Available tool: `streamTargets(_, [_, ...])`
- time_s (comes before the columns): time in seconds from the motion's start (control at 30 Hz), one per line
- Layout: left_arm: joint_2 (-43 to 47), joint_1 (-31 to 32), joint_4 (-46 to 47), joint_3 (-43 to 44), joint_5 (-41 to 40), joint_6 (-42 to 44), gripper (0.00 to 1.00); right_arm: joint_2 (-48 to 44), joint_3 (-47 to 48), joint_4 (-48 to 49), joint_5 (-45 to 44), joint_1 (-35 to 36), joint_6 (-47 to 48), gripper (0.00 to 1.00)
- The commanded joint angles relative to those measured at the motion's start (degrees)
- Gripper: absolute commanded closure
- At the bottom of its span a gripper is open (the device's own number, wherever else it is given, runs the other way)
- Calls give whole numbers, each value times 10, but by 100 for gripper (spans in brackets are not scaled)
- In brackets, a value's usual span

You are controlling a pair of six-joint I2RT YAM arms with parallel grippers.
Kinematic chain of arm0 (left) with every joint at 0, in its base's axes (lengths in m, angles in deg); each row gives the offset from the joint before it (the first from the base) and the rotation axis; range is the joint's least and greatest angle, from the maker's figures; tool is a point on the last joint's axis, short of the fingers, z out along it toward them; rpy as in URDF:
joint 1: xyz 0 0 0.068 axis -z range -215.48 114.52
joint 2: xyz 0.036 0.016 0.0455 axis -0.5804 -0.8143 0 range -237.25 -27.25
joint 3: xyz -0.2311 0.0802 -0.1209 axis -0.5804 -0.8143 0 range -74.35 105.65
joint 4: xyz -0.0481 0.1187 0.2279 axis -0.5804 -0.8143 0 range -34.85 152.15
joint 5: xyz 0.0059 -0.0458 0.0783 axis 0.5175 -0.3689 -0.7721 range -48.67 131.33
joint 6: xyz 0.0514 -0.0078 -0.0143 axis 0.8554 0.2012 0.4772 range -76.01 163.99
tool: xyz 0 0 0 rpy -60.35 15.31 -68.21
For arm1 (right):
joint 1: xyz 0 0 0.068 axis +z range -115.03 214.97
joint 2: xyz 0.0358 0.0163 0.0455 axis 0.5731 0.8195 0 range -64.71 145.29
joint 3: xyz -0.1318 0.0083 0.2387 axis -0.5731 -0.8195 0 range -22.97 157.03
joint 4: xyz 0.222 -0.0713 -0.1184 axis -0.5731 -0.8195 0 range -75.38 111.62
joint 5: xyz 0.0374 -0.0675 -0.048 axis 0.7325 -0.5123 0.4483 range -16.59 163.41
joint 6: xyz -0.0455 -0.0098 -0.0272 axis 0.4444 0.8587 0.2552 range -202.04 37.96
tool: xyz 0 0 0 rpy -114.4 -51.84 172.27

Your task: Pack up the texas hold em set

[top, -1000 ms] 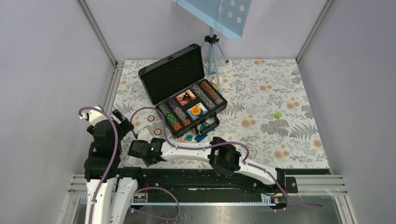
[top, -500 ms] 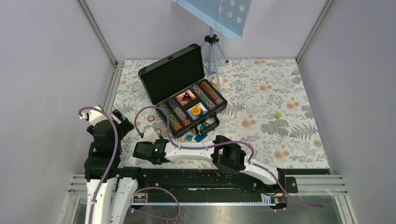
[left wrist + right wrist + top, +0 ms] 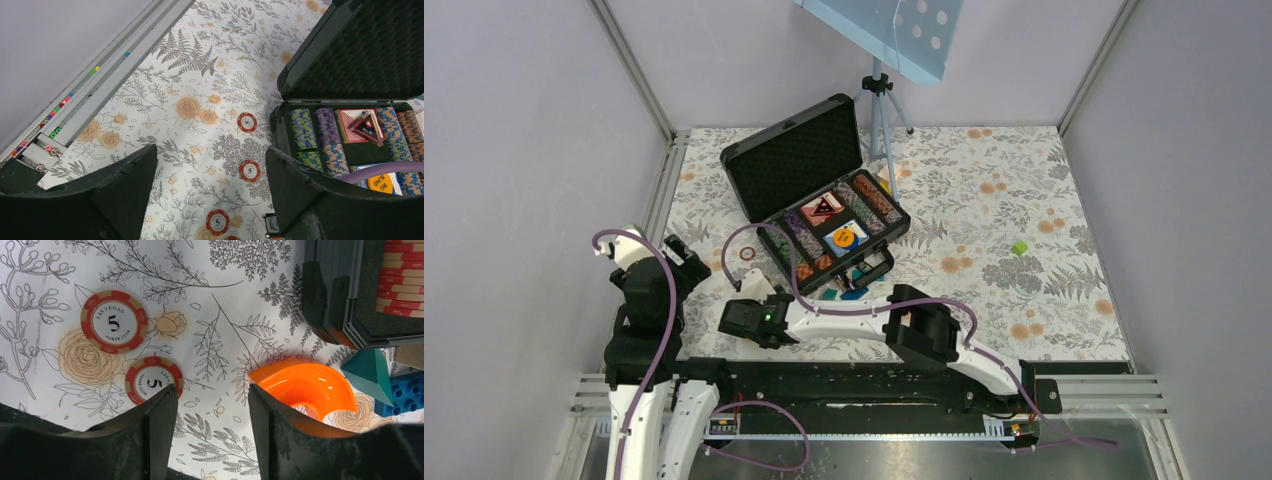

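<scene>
Four loose red chips point(image 3: 249, 170) lay flat on the floral worktop point(image 3: 200, 80) just beside the left wall of the black briefcase point(image 3: 280, 130), outside the tray where they belong. The briefcase stood with its foam-lined lid point(image 3: 370, 50) propped up, which left the rows of striped chips point(image 3: 327, 135) and the red card deck point(image 3: 347, 122) exposed and the tray reachable from above. The right end effector point(image 3: 211, 390) hung low over two of the loose red chips, jaws spread with nothing between them. That width looked meant to straddle a chip's rim, and the nearer chip sat just beside one of its fingers point(image 3: 150, 440). An orange curved piece point(image 3: 305, 387) and the teal and blue blocks point(image 3: 372, 372) lay near the case's front corner, close enough that a careless approach might knock them. The left end effector point(image 3: 211, 152), also spread and empty, sat back near the worktop's left edge, probably to leave the right arm room
</scene>
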Motion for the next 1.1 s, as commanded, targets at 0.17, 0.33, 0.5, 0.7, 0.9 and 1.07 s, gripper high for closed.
streamTargets(0.17, [10,1,17,3,-11,-2,22,-72,-22,70,33,-4,35,35])
streamTargets(0.33, [10,1,17,3,-11,-2,22,-55,-14,83,75,-5,42,29])
streamTargets(0.5, [9,1,18,3,-11,-1,21,-30,-10,82,103,-5,32,24])
streamTargets(0.7, [8,2,19,3,-10,-1,22,2,11,60,100,-4,27,26])
streamTargets(0.9, [7,2,20,3,-10,-1,21,40,51,21,89,-4,30,31])
streamTargets(1.07, [9,2,20,3,-10,-1,21,33,29,20,85,-4,22,35])
